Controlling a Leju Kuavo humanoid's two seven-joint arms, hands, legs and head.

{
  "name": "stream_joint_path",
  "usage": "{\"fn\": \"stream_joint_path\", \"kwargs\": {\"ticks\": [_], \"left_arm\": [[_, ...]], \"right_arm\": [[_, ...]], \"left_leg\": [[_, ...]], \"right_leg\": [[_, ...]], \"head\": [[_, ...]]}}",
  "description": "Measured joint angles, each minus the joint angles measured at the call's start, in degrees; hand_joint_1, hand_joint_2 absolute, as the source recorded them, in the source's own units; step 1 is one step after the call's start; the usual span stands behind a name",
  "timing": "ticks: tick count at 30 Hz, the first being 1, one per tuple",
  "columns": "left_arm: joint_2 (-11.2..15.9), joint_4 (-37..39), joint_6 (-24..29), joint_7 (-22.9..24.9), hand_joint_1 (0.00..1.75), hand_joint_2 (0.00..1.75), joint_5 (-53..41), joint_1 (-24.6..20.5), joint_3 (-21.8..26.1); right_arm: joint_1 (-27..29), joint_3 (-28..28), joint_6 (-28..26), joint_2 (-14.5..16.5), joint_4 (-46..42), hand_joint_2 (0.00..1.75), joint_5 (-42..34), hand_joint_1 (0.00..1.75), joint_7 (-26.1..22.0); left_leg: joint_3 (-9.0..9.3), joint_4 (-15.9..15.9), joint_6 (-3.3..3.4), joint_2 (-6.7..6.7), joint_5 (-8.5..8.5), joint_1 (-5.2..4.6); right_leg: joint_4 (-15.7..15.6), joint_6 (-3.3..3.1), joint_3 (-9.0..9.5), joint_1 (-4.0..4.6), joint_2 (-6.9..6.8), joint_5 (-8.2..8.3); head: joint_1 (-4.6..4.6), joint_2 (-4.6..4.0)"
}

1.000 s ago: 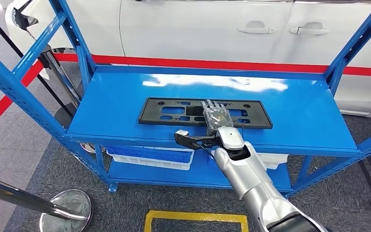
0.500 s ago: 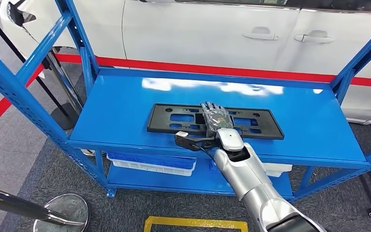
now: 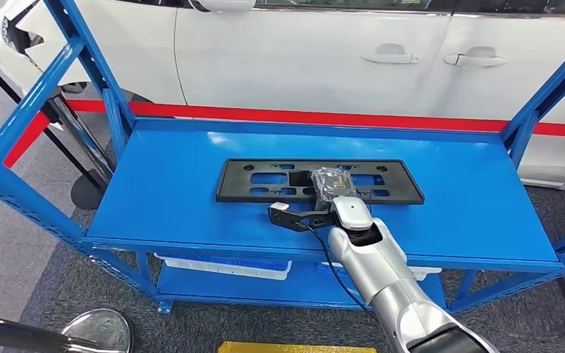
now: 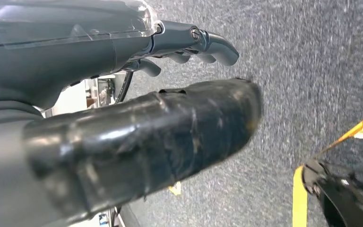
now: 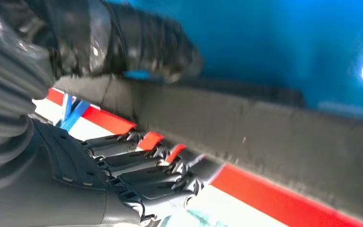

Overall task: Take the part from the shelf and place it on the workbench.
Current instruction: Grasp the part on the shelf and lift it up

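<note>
From the head view, the black part [image 3: 319,181] lay flat across the middle of the blue shelf [image 3: 176,198], its long side running along the shelf's front edge. The right hand [image 3: 328,183] sat on the part's centre, fingers curled down over it (a white car [image 3: 301,51] stood behind the shelf).

In the left wrist view, the left hand [image 4: 123,109] hung above grey carpet [image 4: 312,61], thumb and fingers apart with nothing between them.

In the right wrist view, the right hand's dark fingers [image 5: 142,175] lay on one side of the part's edge [image 5: 264,137] and the thumb [image 5: 137,42] on the other, clasping it against the blue surface.
</note>
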Motion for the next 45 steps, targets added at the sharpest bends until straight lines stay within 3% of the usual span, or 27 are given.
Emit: {"fn": "stream_joint_path", "kwargs": {"ticks": [1,2,3,5,6,10,12,14,15,16,17,19,20,22,24,26,29,31,32,34,36,40,42,45], "left_arm": [[0.09,0.0,0.05,0.01,0.0,0.0,-0.01,0.03,0.01],[0.18,0.0,0.11,0.02,0.0,0.0,-0.02,0.08,0.01],[0.27,0.0,0.16,0.03,0.0,0.0,-0.03,0.14,0.02],[0.38,0.03,0.22,0.02,0.0,0.0,-0.04,0.16,0.02],[0.4,0.05,0.25,-0.01,0.0,0.0,-0.04,0.11,0.01],[0.42,0.09,0.44,-0.03,0.0,0.0,-0.15,0.06,0.03],[0.45,0.09,0.47,-0.03,0.0,0.0,-0.16,0.04,0.04],[0.48,0.09,0.48,-0.03,0.0,0.0,-0.15,0.02,0.04],[0.49,0.09,0.48,-0.03,0.0,0.0,-0.15,0.03,0.04],[0.5,0.09,0.48,-0.03,0.0,0.0,-0.15,0.03,0.04],[0.5,0.09,0.48,-0.03,0.0,0.0,-0.16,0.03,0.04],[0.42,0.09,0.48,-0.03,0.0,0.0,-0.16,0.0,0.04],[0.37,0.09,0.48,-0.03,0.0,0.0,-0.15,-0.02,0.03],[0.27,0.09,0.45,-0.03,0.0,0.87,-0.15,-0.03,0.03],[0.28,0.1,0.37,-0.05,0.0,1.75,-0.09,-0.03,0.05],[0.36,0.1,0.25,-0.21,0.0,1.75,0.21,-0.06,0.07],[0.44,0.1,-0.17,-1.13,0.0,1.75,1.03,-0.04,0.12],[0.49,0.11,-0.5,-1.8,0.0,1.75,1.16,0.0,0.15],[0.55,0.11,-0.56,-1.95,0.0,1.75,1.05,0.02,0.15],[0.68,0.11,-0.19,-1.92,0.0,1.75,0.86,0.04,0.15],[0.74,0.11,0.74,-1.45,0.0,1.75,1.06,0.02,0.16],[0.52,0.13,1.56,0.15,0.0,1.75,1.79,-0.03,0.4],[0.28,0.11,1.76,0.81,0.0,1.75,1.83,0.05,0.61],[-0.01,0.11,1.99,2.07,0.0,1.75,1.16,0.2,0.7]], "right_arm": [[0.04,-0.01,0.14,0.0,0.13,1.75,-0.04,1.74,0.01],[0.05,-0.02,0.32,0.0,0.21,1.75,-0.09,1.75,0.02],[0.05,-0.03,0.5,0.0,0.27,1.75,-0.12,1.75,0.03],[-0.06,-0.09,0.75,-0.03,0.39,1.75,-0.15,1.75,0.07],[-0.1,-0.11,0.82,-0.05,0.46,1.75,-0.16,1.75,0.08],[-0.21,-0.13,0.91,-0.08,0.57,1.75,-0.24,1.75,-0.02],[-0.29,-0.13,0.92,-0.11,0.6,1.75,-0.26,1.75,-0.01],[-0.29,-0.13,0.92,-0.14,0.72,1.75,-0.26,1.75,-0.03],[-0.26,-0.13,0.92,-0.15,0.79,1.75,-0.26,1.75,-0.04],[-0.26,-0.13,0.92,-0.15,0.85,1.75,-0.26,1.75,-0.05],[-0.3,-0.13,0.92,-0.15,0.87,1.75,-0.26,1.75,-0.05],[-0.47,-0.13,0.93,-0.15,0.88,1.75,-0.26,1.75,-0.05],[-0.57,-0.13,0.94,-0.15,0.88,1.75,-0.26,1.75,-0.05],[-0.72,-0.13,1.02,-0.15,0.9,1.75,-0.27,1.75,-0.13],[-0.79,-0.13,1.21,-0.19,0.92,1.75,-0.26,1.75,-0.43],[-0.92,-0.11,1.55,-0.22,1.05,1.75,-0.16,1.75,-1.05],[-0.98,-0.05,1.75,-0.22,1.5,1.75,-0.08,1.75,-2.5],[-0.95,0.04,1.65,-0.24,1.83,1.75,-0.21,1.75,-3.57],[-0.96,0.08,1.57,-0.26,1.97,1.75,-0.37,1.75,-4.03],[-1.02,0.12,1.02,-0.31,2.11,1.75,-1.18,1.75,-4.87],[-0.92,0.1,-0.55,-0.36,1.66,1.75,-3.13,1.75,-5.86],[1.27,0.09,-4.39,-0.4,-4.52,1.75,-6.74,1.75,-6.81],[2.97,0.14,-5.17,-0.39,-10.54,1.75,-7.64,1.75,-7.0],[5.79,0.73,-5.57,-0.42,-18.83,1.75,-8.38,1.75,-7.37]], "left_leg": [[-0.8,-0.1,-0.14,0.01,0.91,0.06],[-0.54,-2.14,-0.29,0.03,2.98,0.13],[0.44,-5.77,-0.47,0.05,5.78,0.26],[2.16,-11.35,-0.5,0.03,8.43,0.15],[2.45,-12.66,-0.2,-0.02,8.89,0.07],[2.52,-12.78,1.42,0.0,9.13,0.11],[2.79,-12.99,1.82,0.06,9.16,0.19],[2.83,-13.0,2.05,0.03,9.04,0.13],[2.86,-13.0,2.11,0.0,8.99,0.1],[2.93,-13.0,2.16,-0.04,8.95,0.05],[3.05,-13.01,2.16,-0.09,8.92,-0.01],[3.3,-13.04,2.12,-0.19,8.85,-0.11],[3.35,-13.08,2.0,-0.22,8.82,-0.15],[3.39,-13.23,1.56,-0.18,8.81,-0.13],[3.52,-13.43,0.96,-0.11,8.81,-0.11],[2.96,-11.83,0.52,-0.05,7.49,-0.23],[-1.19,-2.52,0.06,-0.04,2.44,-0.15],[-2.78,0.89,-0.28,0.0,1.8,0.01],[-2.01,-0.55,-0.43,0.02,3.06,0.09],[1.5,-7.12,-0.57,0.1,6.17,0.23],[3.89,-11.87,-0.21,0.03,7.52,0.23],[3.85,-12.46,1.2,-0.11,7.8,0.16],[3.84,-12.69,1.82,-0.04,8.13,0.31],[3.59,-12.64,2.26,0.03,8.41,0.18]], "right_leg": [[0.31,0.15,0.17,-0.1,0.11,-0.4],[0.7,0.38,0.38,-0.26,0.23,-0.85],[1.25,0.72,0.63,-0.47,0.32,-1.44],[2.4,1.45,0.6,-0.63,0.38,-2.41],[2.92,1.79,0.35,-0.59,0.38,-2.78],[4.53,2.74,-0.39,-0.51,0.34,-3.98],[9.43,3.33,-2.65,-0.77,0.23,-6.68],[16.83,3.7,-6.64,-0.93,0.2,-9.61],[19.18,3.72,-8.07,-0.97,0.2,-10.02],[19.52,3.61,-8.52,-0.96,0.2,-9.34],[17.54,3.32,-7.77,-0.87,0.21,-7.63],[9.61,2.21,-4.12,-0.39,0.21,-3.64],[6.17,1.62,-2.52,-0.08,0.1,-2.4],[3.24,0.88,-1.23,0.42,-0.09,-1.91],[2.46,0.69,-0.89,0.27,-0.17,-1.49],[0.97,0.52,-0.13,-0.21,-0.26,-0.75],[0.41,0.26,0.07,-0.35,-0.38,-0.31],[0.86,0.36,-0.23,-0.35,-0.29,-0.48],[1.2,0.52,-0.35,-0.42,-0.19,-0.65],[2.13,1.04,-0.55,-0.62,0.06,-1.17],[3.28,1.72,-1.0,-0.46,0.34,-1.67],[3.93,2.68,-1.6,-0.31,0.61,-1.85],[7.02,3.23,-2.98,-0.51,0.44,-4.06],[17.61,3.9,-7.62,-0.89,0.25,-9.5]], "head": [[0.01,0.0],[0.0,0.0],[0.01,0.0],[-0.07,0.01],[-0.1,0.01],[-0.15,0.01],[-0.1,0.01],[-0.08,0.01],[-0.08,0.01],[-0.08,0.0],[-0.08,0.0],[-0.1,0.0],[-0.09,0.01],[-0.08,0.01],[-0.05,0.01],[-0.07,0.01],[-0.13,0.01],[-0.13,0.0],[-0.13,0.0],[-0.13,0.0],[-0.08,0.01],[0.01,0.0],[0.04,0.01],[0.07,0.0]]}}
